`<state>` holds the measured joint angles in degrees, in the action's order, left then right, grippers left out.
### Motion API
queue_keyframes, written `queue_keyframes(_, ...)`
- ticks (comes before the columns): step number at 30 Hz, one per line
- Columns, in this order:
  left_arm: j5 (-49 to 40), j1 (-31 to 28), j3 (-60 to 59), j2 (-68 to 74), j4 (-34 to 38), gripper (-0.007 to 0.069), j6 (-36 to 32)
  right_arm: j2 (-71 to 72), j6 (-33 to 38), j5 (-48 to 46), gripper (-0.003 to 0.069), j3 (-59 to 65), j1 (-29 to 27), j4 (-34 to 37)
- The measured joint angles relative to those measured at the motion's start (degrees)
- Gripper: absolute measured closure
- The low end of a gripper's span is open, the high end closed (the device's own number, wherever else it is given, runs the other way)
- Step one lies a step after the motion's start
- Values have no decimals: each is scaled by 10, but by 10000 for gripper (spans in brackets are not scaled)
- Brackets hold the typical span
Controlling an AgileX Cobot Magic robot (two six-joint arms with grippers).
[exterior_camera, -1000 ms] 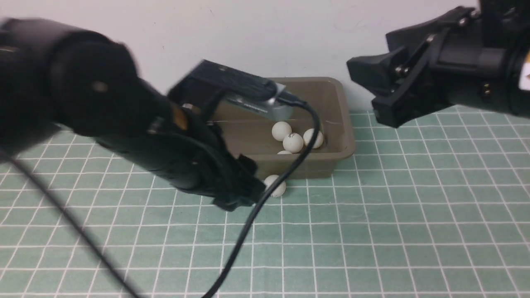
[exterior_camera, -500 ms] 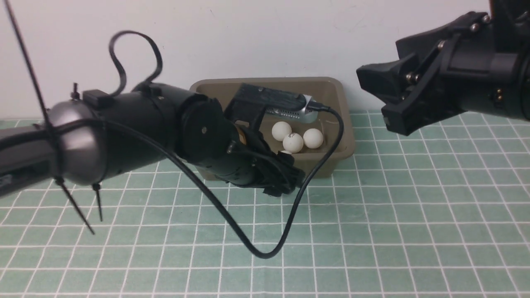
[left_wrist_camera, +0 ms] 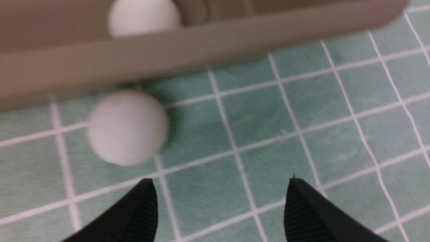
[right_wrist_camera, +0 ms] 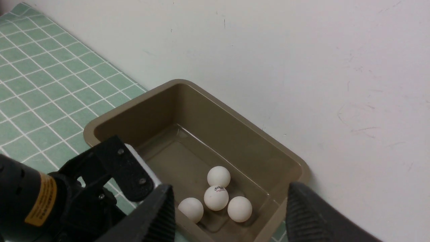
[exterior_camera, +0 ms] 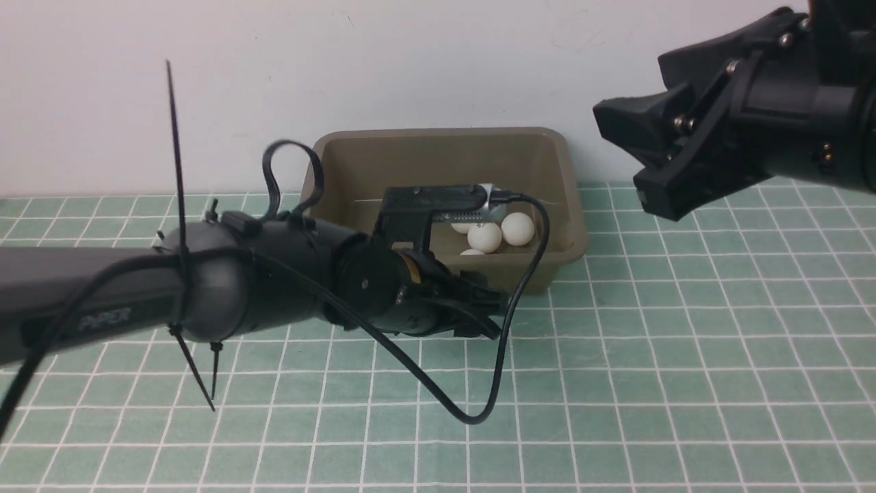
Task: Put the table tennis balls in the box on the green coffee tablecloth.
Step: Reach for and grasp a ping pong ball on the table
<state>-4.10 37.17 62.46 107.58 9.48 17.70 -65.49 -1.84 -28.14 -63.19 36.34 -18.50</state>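
Ok so this one comes down to a single offset. The loose ball (left_wrist_camera: 127,127) sits on the green coffee tablecloth (exterior_camera: 684,383), outside the box (exterior_camera: 569,236) and tucked right up against its near wall. We can't tell if it's touching or a hair off. The other four balls (right_wrist_camera: 216,197) are bunched together at one end of the box, so we'd call the job nearly done.

The left fingers (left_wrist_camera: 139,215) are low over the cloth, spread wide with nothing between them. In the left wrist view the ball is ahead of them, toward the box, but it isn't in the gap. It lines up with one fingertip, and the space between the two tips points at plain cloth. As we read it, the next move needs a sideways shift before any push forward, otherwise that tip could just knock the ball along the wall. It's round, so there's no long axis to fuss over. Only the wall behind it limits how the fingers can come in.

In the front view the ball is hidden behind the left wrist.

The right fingers (exterior_camera: 636,116) hang high, off to the right of the box, also spread and empty, well apart from the ball. The left arm is clearly nearer, so we'd leave it to that one.
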Motion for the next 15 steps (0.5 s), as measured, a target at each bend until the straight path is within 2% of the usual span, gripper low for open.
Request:
queue_keyframes(7, 15, 14, -28, 3, -5, 167, -15, 0, 0, 6, 246, 1, 0, -11)
queue_keyframes(11, 21, 12, -39, 5, -5, 167, -48, 0, 0, 10, 246, 1, 0, -14)
queue_keyframes(15, 70, -5, -40, 14, -4, 167, -79, 0, 0, 12, 246, 1, 0, -14)
